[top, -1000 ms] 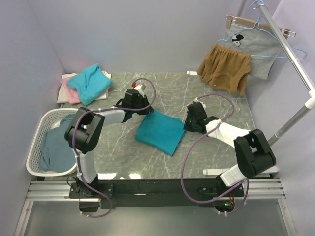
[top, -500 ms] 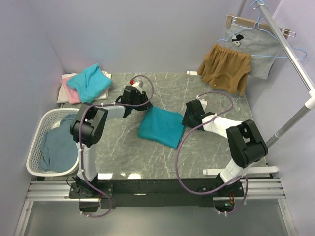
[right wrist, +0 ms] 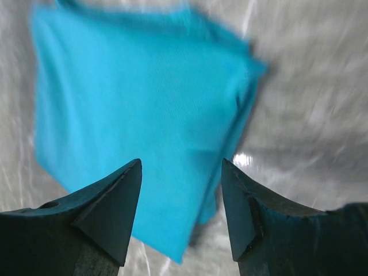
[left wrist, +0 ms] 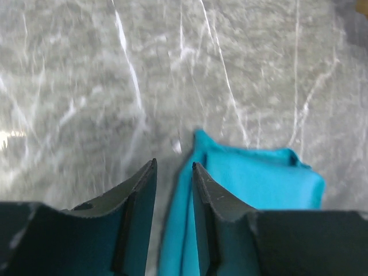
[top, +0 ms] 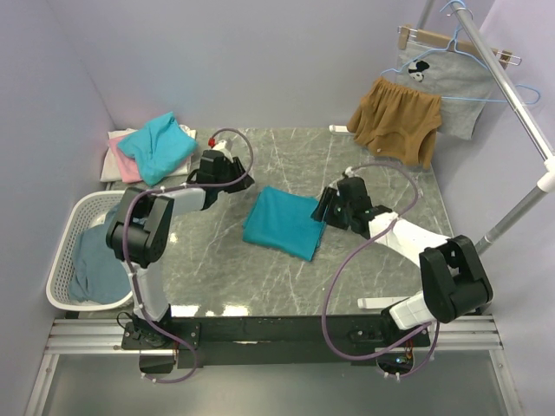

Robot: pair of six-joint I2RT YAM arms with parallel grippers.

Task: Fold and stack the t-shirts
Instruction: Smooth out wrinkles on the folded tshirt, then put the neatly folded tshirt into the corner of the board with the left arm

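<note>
Left hand (top: 236, 176) is backing off twd the far-left corner of the bench (top: 295, 160) vs 1 s ago. Its fingers are sitting only narrowly apart w/ nothing btwn them. Right hand (top: 323, 208) is staying at the folded teal t-shirt (top: 282, 224)'s right edge, fingers wide apart, empty. Prob. both have let go to get a new grip on the shirt. Shirt is lying mid-bench as a flat, neat rectangle w/ layered edges showing. Stack of tees (top: 156, 146) is waiting at the far-left corner.
</note>
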